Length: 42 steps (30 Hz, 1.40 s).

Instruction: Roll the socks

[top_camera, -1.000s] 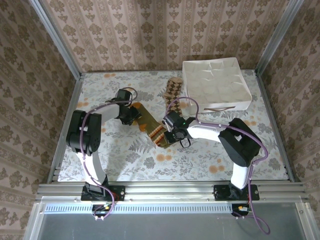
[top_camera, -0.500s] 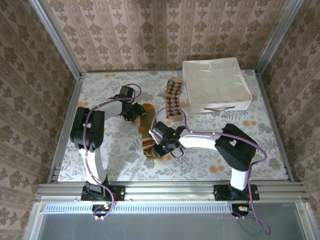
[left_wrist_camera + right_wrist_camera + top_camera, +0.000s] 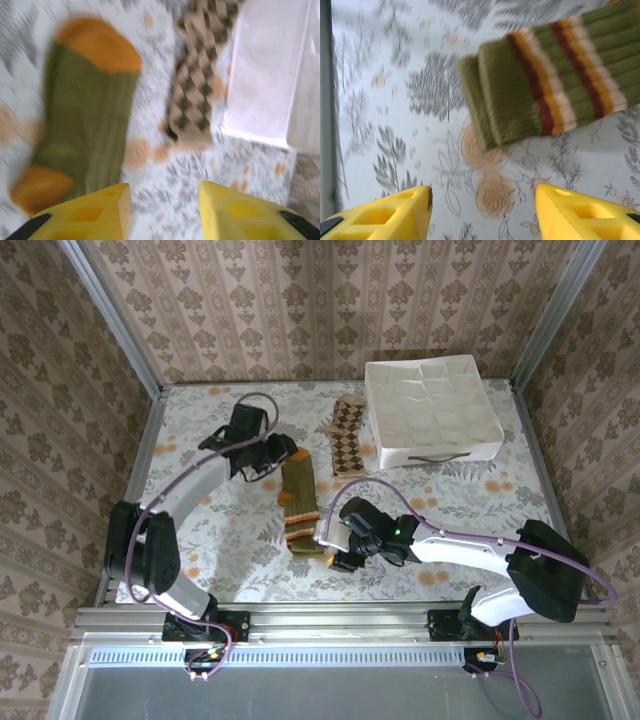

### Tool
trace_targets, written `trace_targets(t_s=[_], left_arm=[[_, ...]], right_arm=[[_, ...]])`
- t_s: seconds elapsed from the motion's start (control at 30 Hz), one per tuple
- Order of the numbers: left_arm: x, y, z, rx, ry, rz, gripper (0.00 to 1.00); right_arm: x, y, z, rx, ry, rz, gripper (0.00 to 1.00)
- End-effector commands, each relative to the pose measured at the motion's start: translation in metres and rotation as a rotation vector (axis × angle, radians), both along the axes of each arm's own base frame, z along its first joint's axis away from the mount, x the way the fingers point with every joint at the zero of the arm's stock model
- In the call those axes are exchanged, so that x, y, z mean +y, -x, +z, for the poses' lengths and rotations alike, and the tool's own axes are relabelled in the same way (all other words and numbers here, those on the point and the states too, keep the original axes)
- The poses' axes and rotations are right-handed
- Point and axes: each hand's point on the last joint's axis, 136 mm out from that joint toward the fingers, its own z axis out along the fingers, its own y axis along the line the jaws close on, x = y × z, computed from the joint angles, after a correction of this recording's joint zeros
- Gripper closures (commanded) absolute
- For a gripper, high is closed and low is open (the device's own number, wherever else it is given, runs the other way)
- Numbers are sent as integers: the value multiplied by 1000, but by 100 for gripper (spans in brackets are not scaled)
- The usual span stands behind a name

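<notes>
Lying flat and unrolled left of the white box [image 3: 432,410], with the diamond sock [image 3: 346,437] just beside that box, the green sock [image 3: 298,502] awaits rolling; the left gripper [image 3: 162,200] and right gripper [image 3: 482,205] hang released and empty, so the next move likely calls for pinching its striped cuff.

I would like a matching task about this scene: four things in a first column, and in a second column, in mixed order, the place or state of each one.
Column 1
1. olive-green sock
2. argyle sock
3. white box
4. right pincer

Column 2
A. in the far right corner of the table
B. open, holding nothing
C. lying flat, orange toe at the far end
D. lying just left of the box

Pairs: 1-C, 2-D, 3-A, 4-B
</notes>
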Motion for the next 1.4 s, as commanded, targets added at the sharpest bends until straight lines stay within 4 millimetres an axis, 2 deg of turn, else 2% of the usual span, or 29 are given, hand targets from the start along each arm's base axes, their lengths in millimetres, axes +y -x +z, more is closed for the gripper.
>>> trace_targets(t_s=[0.0, 0.1, 0.27, 0.37, 0.53, 0.7, 0.9, 1.07, 1.27, 1.37], left_arm=[[-10, 61, -46, 232, -2, -1, 66], [-9, 83, -65, 291, 14, 35, 78], [-9, 100, -90, 368, 80, 84, 89], [-6, 110, -102, 405, 71, 82, 91], [3, 128, -120, 457, 48, 80, 92], [14, 140, -131, 474, 5, 61, 93], [47, 142, -133, 462, -82, 63, 93], [65, 130, -127, 445, -58, 81, 92], [68, 122, -118, 425, -55, 70, 92], [65, 119, -112, 415, -49, 64, 92]], right_arm=[[9, -9, 4, -205, 44, 170, 42], [19, -12, -2, -241, 57, 199, 42], [34, -12, -21, -245, 97, 226, 45], [41, -18, -28, -288, 110, 210, 46], [49, -31, -29, -360, 131, 179, 47], [51, -35, -28, -393, 140, 172, 48], [59, -29, -16, -405, 119, 189, 49], [64, -16, -3, -370, 57, 193, 39], [69, -11, -15, -335, 67, 223, 38], [70, -25, -23, -383, 111, 190, 39]])
